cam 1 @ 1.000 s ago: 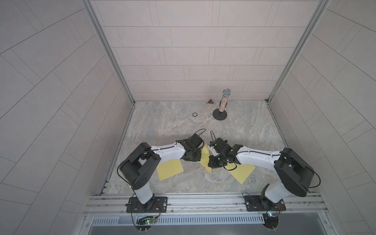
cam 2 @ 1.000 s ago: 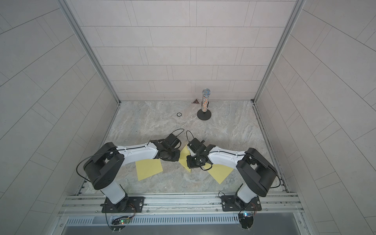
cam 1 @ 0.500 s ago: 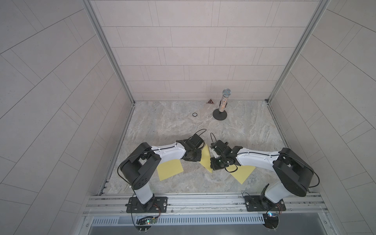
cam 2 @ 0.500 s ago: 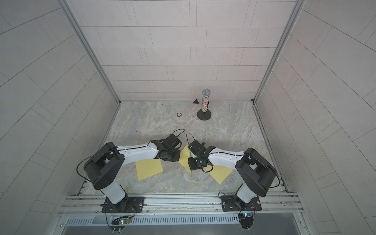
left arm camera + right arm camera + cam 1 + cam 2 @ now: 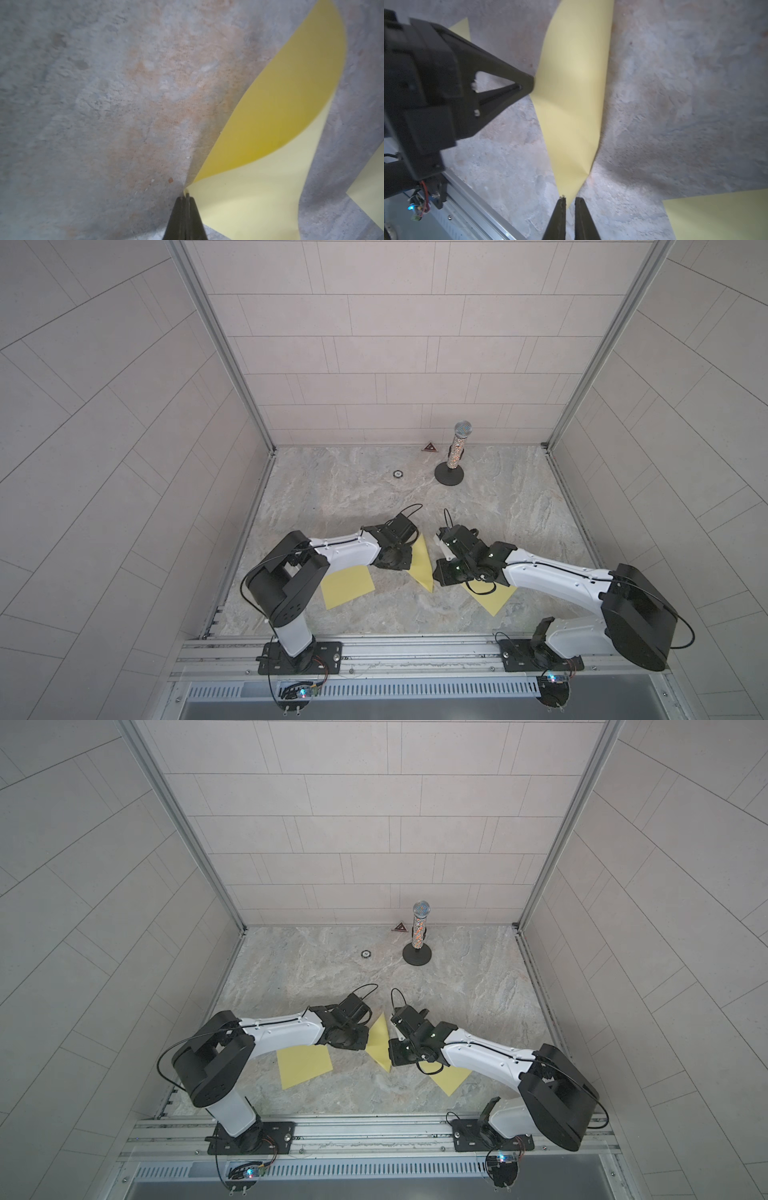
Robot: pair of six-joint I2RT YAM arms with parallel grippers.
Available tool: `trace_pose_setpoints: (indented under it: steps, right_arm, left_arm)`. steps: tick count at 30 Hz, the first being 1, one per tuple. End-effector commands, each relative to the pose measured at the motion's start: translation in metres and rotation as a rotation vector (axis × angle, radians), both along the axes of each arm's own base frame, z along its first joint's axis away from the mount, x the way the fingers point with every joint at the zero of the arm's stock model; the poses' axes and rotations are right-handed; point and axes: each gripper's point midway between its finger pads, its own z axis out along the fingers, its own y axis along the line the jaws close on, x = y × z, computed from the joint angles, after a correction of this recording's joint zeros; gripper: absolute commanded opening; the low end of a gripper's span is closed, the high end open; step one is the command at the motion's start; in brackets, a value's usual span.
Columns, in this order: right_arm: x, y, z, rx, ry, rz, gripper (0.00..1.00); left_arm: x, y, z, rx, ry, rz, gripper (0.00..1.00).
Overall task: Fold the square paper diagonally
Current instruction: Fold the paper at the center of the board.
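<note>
While the left gripper is pinching a doubled corner of the paper, the bowed sheet is resting between the two grippers, its long axis running straight away from the right gripper, whose narrowly parted jaws are flanking the nearest tip, seemingly without clamping it.

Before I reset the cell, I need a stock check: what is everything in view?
folded paper: one, yellow, mid-table between the grippers
left flat paper: one, yellow, partly beneath the left arm
right flat paper: one, yellow, partly beneath the right arm
microphone: one, silver head, upright on a black base, at the back
triangle marker: one, dark red, by the back wall
ring: one, small, towards the back
table: one, grey marbled
left gripper: black, shut on the folded paper's corner
right gripper: black, narrowly open at another tip
</note>
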Motion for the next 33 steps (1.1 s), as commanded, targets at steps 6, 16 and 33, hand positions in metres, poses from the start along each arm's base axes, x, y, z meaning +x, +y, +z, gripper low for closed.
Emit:
trace_pose_setpoints:
  steps: [6, 16, 33]
  right_arm:
    - [-0.004, 0.011, -0.020, 0.014, 0.073, -0.012, 0.11]
    - [-0.012, 0.017, -0.033, 0.000, 0.096, 0.019, 0.11]
    - [-0.028, -0.012, -0.056, -0.134, 0.133, 0.001, 0.08]
  left_arm:
    - [-0.019, 0.024, -0.023, 0.122, 0.075, 0.008, 0.00]
    - [-0.018, 0.023, -0.023, 0.122, 0.074, 0.008, 0.00]
    - [-0.018, 0.023, -0.023, 0.125, 0.069, 0.003, 0.00]
